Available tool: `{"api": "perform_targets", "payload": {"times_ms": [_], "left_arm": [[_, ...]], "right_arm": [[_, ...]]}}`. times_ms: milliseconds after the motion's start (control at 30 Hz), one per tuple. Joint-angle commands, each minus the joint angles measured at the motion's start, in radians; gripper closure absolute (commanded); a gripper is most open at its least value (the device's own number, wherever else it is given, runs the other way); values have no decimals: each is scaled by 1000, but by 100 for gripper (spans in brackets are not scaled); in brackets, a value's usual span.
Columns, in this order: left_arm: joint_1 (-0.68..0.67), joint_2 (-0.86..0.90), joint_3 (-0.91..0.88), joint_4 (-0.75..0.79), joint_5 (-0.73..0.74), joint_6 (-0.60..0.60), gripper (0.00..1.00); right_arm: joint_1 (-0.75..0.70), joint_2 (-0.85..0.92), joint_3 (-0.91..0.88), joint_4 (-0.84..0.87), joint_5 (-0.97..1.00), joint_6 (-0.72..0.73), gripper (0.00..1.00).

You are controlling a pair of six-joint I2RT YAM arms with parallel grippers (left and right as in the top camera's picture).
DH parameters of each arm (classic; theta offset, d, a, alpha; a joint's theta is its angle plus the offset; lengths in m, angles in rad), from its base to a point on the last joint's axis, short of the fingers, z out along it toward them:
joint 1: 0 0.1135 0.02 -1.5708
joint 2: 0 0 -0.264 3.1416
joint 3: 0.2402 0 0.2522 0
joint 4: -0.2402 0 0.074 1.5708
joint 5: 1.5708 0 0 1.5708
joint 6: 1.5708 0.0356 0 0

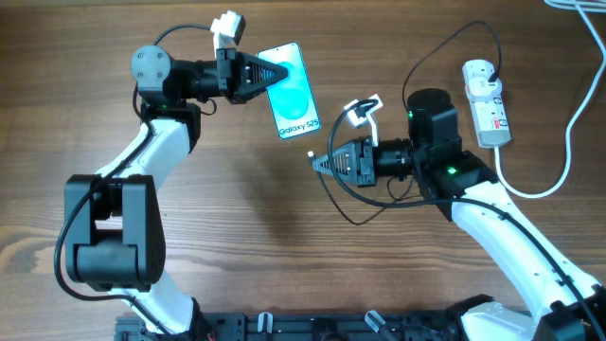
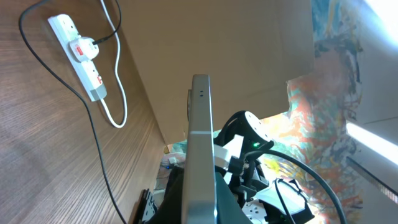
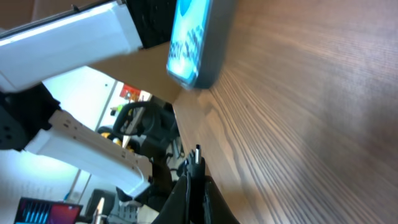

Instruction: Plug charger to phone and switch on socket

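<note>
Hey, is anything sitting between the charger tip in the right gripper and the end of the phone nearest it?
Nothing visible. The right gripper, shut on the charger tip, sits just off the phone at its text end, with only bare table between them. The left gripper holds the phone from its side.

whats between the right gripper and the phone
Just bare table beyond the charger tip pinched in the right gripper; the overhead view shows it.

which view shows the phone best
Overhead: the phone shows most of its cyan screen there. Left wrist gets only its thin edge; right wrist just one blurred end.
</note>
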Motion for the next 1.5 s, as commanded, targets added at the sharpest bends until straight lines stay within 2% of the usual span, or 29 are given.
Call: {"api": "perform_targets", "payload": {"times_ms": [0, 267, 800, 1467], "left_arm": [[-13, -13, 8, 7, -6, -8, 96], [-29, -13, 8, 8, -11, 19, 96], [-31, -13, 8, 8, -42, 18, 96], [-61, -13, 8, 8, -21, 37, 96]], "right_arm": [[3, -14, 5, 76, 4, 87, 96], [3, -14, 5, 157, 15, 199, 96], [3, -13, 5, 160, 30, 346, 96], [3, -13, 5, 171, 77, 348, 96]]}}
